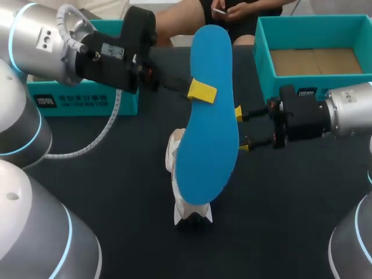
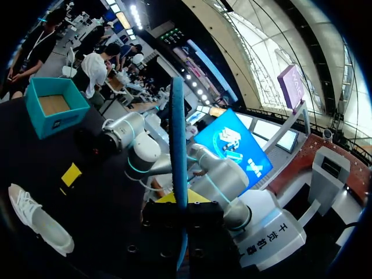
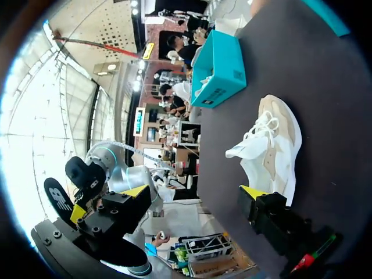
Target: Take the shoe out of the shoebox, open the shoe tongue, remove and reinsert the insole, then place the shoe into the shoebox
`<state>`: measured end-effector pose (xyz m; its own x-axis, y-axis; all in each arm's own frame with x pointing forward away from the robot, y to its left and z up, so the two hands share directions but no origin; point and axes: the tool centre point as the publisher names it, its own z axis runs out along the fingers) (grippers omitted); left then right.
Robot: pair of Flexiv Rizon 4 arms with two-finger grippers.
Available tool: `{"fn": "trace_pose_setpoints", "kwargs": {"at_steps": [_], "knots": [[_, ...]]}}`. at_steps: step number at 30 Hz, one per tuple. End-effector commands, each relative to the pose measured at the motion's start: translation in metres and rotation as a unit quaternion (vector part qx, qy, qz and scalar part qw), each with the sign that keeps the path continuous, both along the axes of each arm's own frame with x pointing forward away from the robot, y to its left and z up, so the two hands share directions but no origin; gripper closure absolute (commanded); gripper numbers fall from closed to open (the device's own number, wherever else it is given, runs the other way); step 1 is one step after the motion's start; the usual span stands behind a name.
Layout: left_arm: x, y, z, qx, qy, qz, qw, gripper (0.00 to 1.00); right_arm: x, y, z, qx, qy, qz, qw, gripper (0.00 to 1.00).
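Teal box at the left (image 1: 81,99): it is sitting at the table's far left edge, behind the left arm and well apart from the action.

Left gripper (image 1: 200,92): it is clenching the insole near the upper middle of its length. One yellow tip is showing on the blue face, and in the left wrist view the insole is passing edge-on between the fingers.

Insole (image 1: 209,145): it is hanging in the air over the table, blue face towards the head camera and clear of the shoe.

Shoe (image 1: 189,214): it is resting on the dark table beneath the insole, outside the box, with its laces showing in the right wrist view.

Right gripper (image 1: 243,130): it is hovering just beside the insole's right edge with its jaws released and nothing between them.

Shoebox (image 1: 264,58): it is standing open at the far right, showing only its cardboard floor.

Step in hand: by my reading the removal half is done and reinsertion is coming up.

Next move: it is calling for the insole to go down end-first into the shoe's mouth, probably with the right gripper steadying the shoe or holding the tongue back.
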<state>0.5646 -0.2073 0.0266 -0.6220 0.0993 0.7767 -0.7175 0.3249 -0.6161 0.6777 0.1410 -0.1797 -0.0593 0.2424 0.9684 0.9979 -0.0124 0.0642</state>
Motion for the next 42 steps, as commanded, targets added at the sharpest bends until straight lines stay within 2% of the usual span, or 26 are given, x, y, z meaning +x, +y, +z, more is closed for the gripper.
{"fn": "trace_pose_setpoints", "kwargs": {"at_steps": [1,6,10,13,19,36,37,38,39,42], "knots": [[0.005,0.004,-0.008,0.006,-0.068,0.008,0.998,1.0,-0.002,0.001,0.0,-0.001,0.0,-0.002,1.0,0.0],[0.021,0.018,-0.014,-0.025,-0.286,0.019,0.958,1.0,-0.002,0.001,0.0,-0.001,0.0,-0.002,1.0,0.0],[0.033,0.024,-0.015,-0.023,-0.423,0.044,0.905,1.0,-0.002,0.001,0.0,-0.001,0.0,-0.002,1.0,0.0],[0.044,0.027,-0.02,-0.023,-0.47,0.062,0.88,1.0,-0.002,0.001,0.0,-0.001,0.0,-0.002,1.0,0.0],[0.052,0.033,-0.032,0.0,-0.589,0.069,0.805,1.0,-0.002,0.001,0.0,-0.001,0.0,-0.002,1.0,0.0],[0.054,0.034,-0.036,0.001,-0.588,0.074,0.806,1.0,-0.002,0.001,0.0,-0.001,0.0,-0.002,1.0,0.0],[0.057,0.034,-0.045,0.011,-0.618,0.073,0.783,1.0,-0.002,0.001,0.0,-0.001,0.0,-0.002,1.0,0.0],[0.061,0.035,-0.057,0.033,-0.677,0.068,0.733,1.0,-0.002,0.001,0.0,-0.001,0.0,-0.002,1.0,0.0],[0.064,0.037,-0.063,0.02,-0.675,0.071,0.734,1.0,-0.002,0.001,0.0,-0.001,0.0,-0.002,1.0,0.0],[0.075,0.043,-0.075,0.003,-0.704,0.09,0.705,1.0,-0.002,0.001,0.0,-0.001,0.0,-0.002,1.0,0.0]]}}
